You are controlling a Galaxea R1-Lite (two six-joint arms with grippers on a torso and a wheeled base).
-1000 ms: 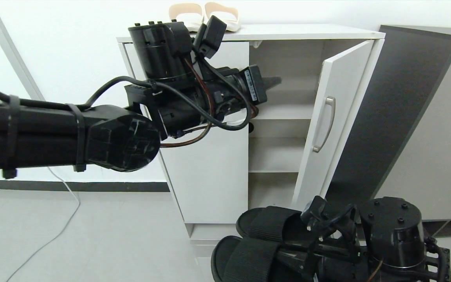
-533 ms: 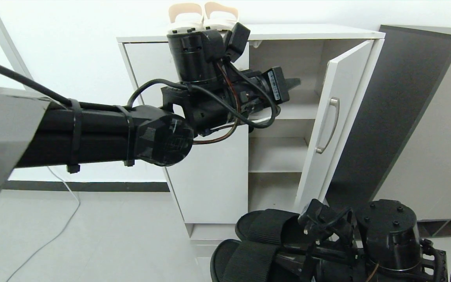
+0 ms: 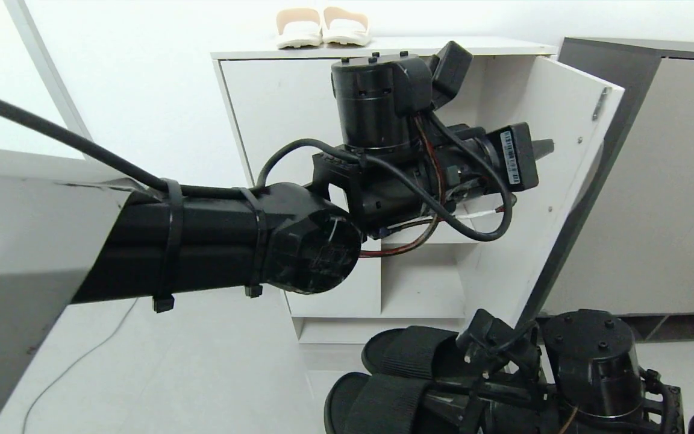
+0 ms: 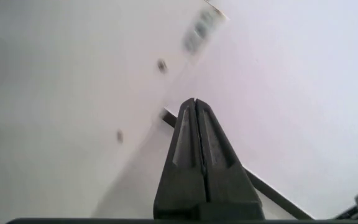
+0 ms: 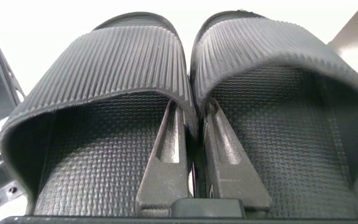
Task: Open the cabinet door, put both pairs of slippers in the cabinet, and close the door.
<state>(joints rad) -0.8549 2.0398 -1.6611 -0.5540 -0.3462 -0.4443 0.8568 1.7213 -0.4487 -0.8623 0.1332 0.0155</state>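
Robot is holding one pair of black ribbed slippers (image 3: 401, 361) low before a white two-door cabinet (image 3: 275, 120).
The fingers of the right gripper (image 5: 194, 118) are clamping both slippers' adjoining inner walls. The left gripper (image 4: 195, 106), fingers pressed together and empty, is hovering by the one open door (image 3: 564, 199), at its inner face. One pair of cream slippers (image 3: 323, 27) is sitting on the cabinet top.

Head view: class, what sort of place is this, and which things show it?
Probably a home entryway or storage room: a white shoe cabinet with shelves, cream slide slippers on its top, a grey cupboard beside it.
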